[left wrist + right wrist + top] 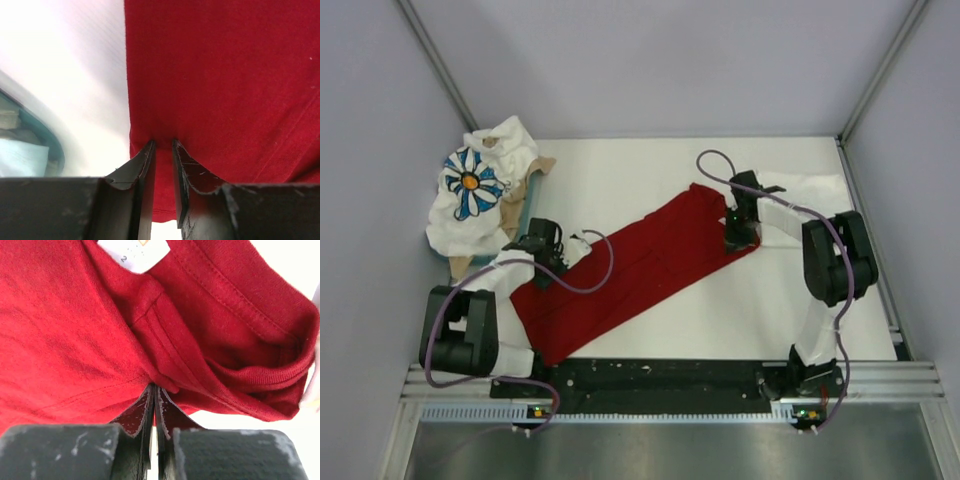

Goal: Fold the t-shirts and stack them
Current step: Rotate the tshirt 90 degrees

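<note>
The red t-shirt [640, 265] lies folded into a long strip, running diagonally from near left to far right. My left gripper [545, 262] is at its near-left end. In the left wrist view the left gripper [163, 142] has its jaws a narrow gap apart, tips on the flat red cloth [225, 75]. My right gripper [740, 236] is at the far-right end. In the right wrist view the right gripper [154, 386] is shut on a fold of the red t-shirt [65, 325] by the collar. The daisy t-shirt [472, 185] is heaped at the far left. The white t-shirt [815, 190] lies at the far right.
The teal tray [525, 200] sits under the daisy shirt at the far left; its teal rim shows in the left wrist view [47, 135]. Metal frame posts stand at the back corners. A black rail [660, 375] runs along the near edge.
</note>
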Controlling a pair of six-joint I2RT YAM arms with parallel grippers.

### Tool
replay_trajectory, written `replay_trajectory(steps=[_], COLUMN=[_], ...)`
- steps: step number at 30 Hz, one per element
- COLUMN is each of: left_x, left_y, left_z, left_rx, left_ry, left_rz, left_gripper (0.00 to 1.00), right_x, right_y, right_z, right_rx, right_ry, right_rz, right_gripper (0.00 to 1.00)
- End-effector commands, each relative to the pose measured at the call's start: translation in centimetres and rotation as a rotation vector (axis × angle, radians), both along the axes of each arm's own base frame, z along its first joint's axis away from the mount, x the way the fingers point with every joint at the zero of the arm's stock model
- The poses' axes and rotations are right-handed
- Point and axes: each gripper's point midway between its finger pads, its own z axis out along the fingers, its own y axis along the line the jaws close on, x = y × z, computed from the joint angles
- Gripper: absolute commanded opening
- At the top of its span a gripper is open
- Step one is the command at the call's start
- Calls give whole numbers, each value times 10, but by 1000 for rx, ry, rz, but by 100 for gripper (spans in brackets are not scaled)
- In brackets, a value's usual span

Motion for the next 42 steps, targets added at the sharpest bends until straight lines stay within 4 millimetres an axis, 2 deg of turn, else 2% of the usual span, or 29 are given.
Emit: replay_trajectory(steps=[1, 3, 4, 5, 6, 8, 10, 11, 13, 14, 16, 18, 19, 20, 23, 24, 25, 27, 28, 29, 30, 32, 33, 34, 35, 36, 37, 40, 42], left_x=[-86, -105, -110, -113, -111, -102, -99, -99, -96, -96, -97, -96, -96, -96, -95, -95, -96, -99, -99, -98, -98, -100, -98, -99, -100, -101, -104, -114, -124], left_y=[-1, -2, -4, -8, -16, -48, -97, -115, -143, -154, -163, -164, -163, -161, -159, -159, -160, -157, -154, -151, -146, -136, -134, -133, -133, -131, -131, -130, -131], left_z=[-31, -31, -29, -26, -19, 7, 37, 48, 64, 71, 81, 80, 78, 74, 61, 57, 53, 46, 43, 39, 34, 21, 18, 14, 11, 6, 2, -12, -18], left_rx=[-29, -45, -57, -78, -114, -225, -372, -389, -400, -414, -445, -440, -430, -414, -380, -372, -360, -332, -310, -294, -269, -222, -205, -196, -189, -183, -179, -165, -161], left_ry=[285, 338, 349, 354, 349, 342, 346, 335, 297, 287, 291, 304, 312, 314, 301, 294, 283, 274, 262, 248, 239, 237, 227, 231, 235, 242, 252, 294, 329], left_rz=[-97, -144, -168, -183, -184, -197, -279, -324, -427, -465, -499, -501, -498, -501, -537, -557, -589, -649, -669, -685, -702, -714, -714, -717, -716, -716, -717, -718, -715], left_gripper=[25, 25, 26, 27, 29, 35, 38, 39, 39, 39, 39, 40, 39, 39, 41, 42, 44, 45, 46, 47, 48, 50, 50, 51, 51, 52, 52, 52, 51], right_x=[27, 55, 68, 87, 100, 134, 170, 184, 221, 233, 249, 251, 248, 240, 207, 191, 172, 132, 115, 95, 74, 31, 4, -8, -23, -41, -55, -96, -123], right_y=[-12, -31, -39, -43, -43, -30, -20, -21, -25, -26, -23, -18, -10, -6, 16, 27, 39, 58, 68, 76, 82, 98, 106, 112, 116, 118, 123, 136, 140], right_z=[-17, -18, -26, -16, -24, -16, -6, -8, 5, 8, 27, 52, 70, 80, 130, 166, 173, 201, 204, 215, 210, 221, 212, 221, 216, 208, 220, 215, 198], right_rx=[19, 12, -7, -3, 18, 78, 109, 93, 64, 71, 113, 149, 178, 193, 236, 264, 282, 319, 343, 368, 395, 496, 556, 587, 604, 617, 625, 602, 570], right_ry=[-8, -28, -28, -65, -52, -85, -126, -135, -212, -239, -303, -350, -377, -385, -457, -533, -555, -645, -691, -739, -742, -797, -784, -824, -826, -816, -884, -953, -946], right_rz=[-68, -121, -135, -140, -137, -93, -38, -25, -8, 6, 32, 76, 115, 156, 292, 350, 404, 488, 526, 557, 573, 651, 686, 726, 743, 766, 827, 1006, 1129], right_gripper=[0, 0, 0, 0, 0, 0, 0, 0, 0, 0, 0, 5, 8, 12, 24, 29, 36, 47, 54, 57, 59, 60, 61, 63, 64, 79, 87, 87, 87])
